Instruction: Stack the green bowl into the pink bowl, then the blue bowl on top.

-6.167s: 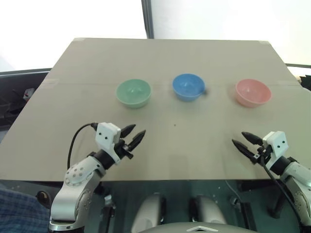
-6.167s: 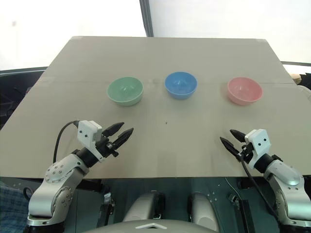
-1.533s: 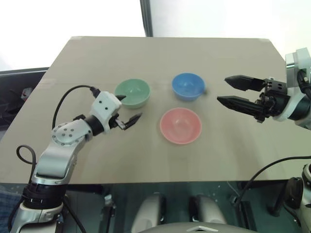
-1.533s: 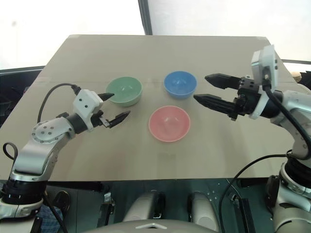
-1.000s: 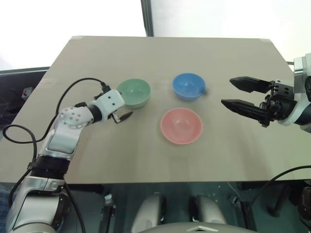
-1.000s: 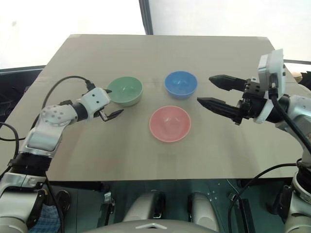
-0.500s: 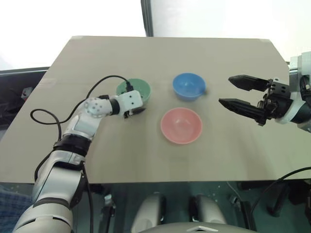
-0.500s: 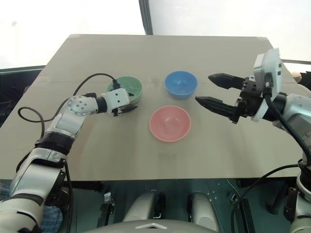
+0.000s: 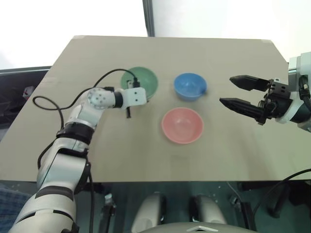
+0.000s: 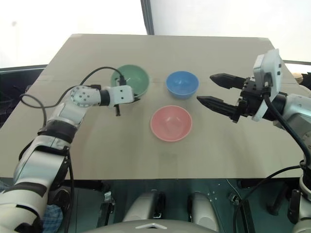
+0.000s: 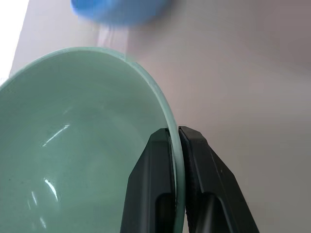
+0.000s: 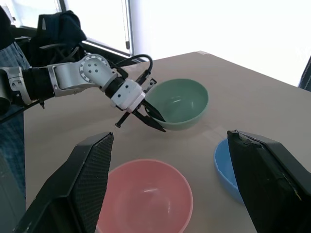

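A: How will the green bowl (image 9: 144, 83) handle?

B: Light and stiff, I'd judge — thin smooth plastic, glossy inside, so likely slippery. The rim is the place to take it, and the left gripper (image 11: 176, 141) is clenched there now, one finger inside the wall and one outside, on the near edge. The bowl looks tipped, its mouth turned toward the camera, so it seems to be lifting off the bench (image 9: 121, 160) on that one pinch.

A: Risk?

B: With a single rim pinch the bowl may swing or slip between the fingers — my guess only. Nothing here looks fragile.

A: Where does it have to go?

B: Into the pink bowl (image 9: 182, 125), which sits upright nearer the robot, apart from the other two. The blue bowl (image 9: 190, 86) stands just beside the green one, toward the robot's right — close enough to be nudged on the way.

A: The other arm?

B: The right gripper (image 9: 241, 92) hangs above the bench's right side, fingers spread, grasping nothing.

A: Surface and room?

B: A plain tan bench, flat and matte, so bowls should slide on it easily. Bright windows (image 10: 97, 14) lie beyond the far edge, with a dark post (image 10: 146, 17) between them.
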Tool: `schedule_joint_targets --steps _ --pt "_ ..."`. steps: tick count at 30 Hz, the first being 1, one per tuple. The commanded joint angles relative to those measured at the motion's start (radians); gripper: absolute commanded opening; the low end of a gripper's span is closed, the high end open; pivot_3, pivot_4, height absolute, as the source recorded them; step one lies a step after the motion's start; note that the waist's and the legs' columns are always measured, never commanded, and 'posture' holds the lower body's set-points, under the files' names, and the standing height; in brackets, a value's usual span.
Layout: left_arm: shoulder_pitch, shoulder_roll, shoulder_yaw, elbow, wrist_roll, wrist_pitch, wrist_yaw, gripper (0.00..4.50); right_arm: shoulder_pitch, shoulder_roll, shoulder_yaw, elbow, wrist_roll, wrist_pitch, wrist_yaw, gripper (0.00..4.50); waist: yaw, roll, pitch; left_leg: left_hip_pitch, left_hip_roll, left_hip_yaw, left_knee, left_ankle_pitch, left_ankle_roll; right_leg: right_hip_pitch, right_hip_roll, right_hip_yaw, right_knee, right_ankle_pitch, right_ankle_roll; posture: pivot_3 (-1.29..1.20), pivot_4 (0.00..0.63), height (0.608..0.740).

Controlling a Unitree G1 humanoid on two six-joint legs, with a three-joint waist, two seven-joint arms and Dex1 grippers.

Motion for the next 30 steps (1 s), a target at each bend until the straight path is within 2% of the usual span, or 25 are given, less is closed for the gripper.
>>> schedule_joint_targets --steps 1,3,7,11,16,19,22,28,30 --pt "-0.017 -0.019 0.0 -0.204 -0.189 -0.076 -0.185 0.12 -0.001 -0.019 -0.01 -0.017 0.019 -0.024 -0.006 3.93 -0.005 0.0 0.0 0.0 0.0 0.0 0.0 0.0 0.0 0.0 0.0 0.0 0.0 0.0 0.0 0.0 0.15 0.74" --pt "0.016 -0.006 -0.043 -0.342 -0.292 -0.066 -0.332 0.12 -0.001 -0.02 -0.007 -0.016 0.02 -0.027 -0.01 3.93 -0.011 0.0 0.0 0.0 0.0 0.001 0.0 0.0 0.0 0.0 0.0 0.0 -0.001 0.0 0.0 0.0 0.15 0.74" --pt "0.068 0.04 -0.085 -0.493 -0.373 -0.026 -0.49 0.12 -0.002 -0.021 -0.002 -0.018 0.026 -0.03 -0.018 3.93 -0.021 0.001 0.0 0.002 0.001 0.001 -0.001 0.0 -0.001 0.0 0.002 0.001 -0.001 0.0 0.0 0.0 0.15 0.74" --pt "0.094 0.077 -0.091 -0.553 -0.396 0.017 -0.562 0.12 0.007 -0.024 -0.005 -0.022 0.033 -0.034 -0.023 3.93 -0.022 0.001 0.0 0.003 0.002 0.001 0.0 0.001 -0.002 0.001 0.003 0.001 0.002 0.0 0.0 0.0 0.15 0.74" --pt "0.092 0.076 -0.075 -0.545 -0.399 0.041 -0.572 0.12 0.022 -0.025 -0.006 -0.027 0.042 -0.043 -0.032 3.93 -0.01 0.0 0.0 0.006 0.001 0.001 0.005 -0.001 0.002 0.003 0.003 0.001 0.009 0.0 0.0 0.0 0.15 0.74" --pt "0.104 0.099 -0.087 -0.551 -0.426 0.074 -0.575 0.94 0.022 -0.028 -0.004 -0.025 0.046 -0.046 -0.034 3.93 -0.009 0.0 0.0 0.005 0.001 0.001 0.005 -0.001 0.002 0.003 0.004 0.001 0.009 0.0 0.0 0.0 0.15 0.74" --pt "0.108 0.079 -0.067 -0.529 -0.414 0.032 -0.572 2.13 0.023 -0.033 -0.002 -0.022 0.047 -0.048 -0.032 3.93 -0.008 0.0 0.0 0.005 0.001 0.001 0.005 -0.001 0.002 0.003 0.005 0.001 0.009 0.0 0.0 0.0 0.15 0.74" --pt "0.174 0.102 -0.031 -0.636 -0.533 0.18 -0.572 2.13 0.02 -0.036 0.008 -0.018 0.048 -0.052 -0.029 3.93 -0.01 0.0 0.0 0.005 0.002 0.001 0.006 -0.001 0.002 0.003 0.005 0.002 0.009 0.0 0.0 0.0 0.15 0.74" --pt "0.203 0.119 0.003 -0.685 -0.586 0.277 -0.544 2.13 0.02 -0.04 0.017 -0.012 0.034 -0.056 -0.028 3.93 -0.009 0.0 0.0 0.005 0.002 0.001 0.006 -0.001 0.002 0.003 0.005 0.002 0.009 0.0 0.0 0.0 0.15 0.74"
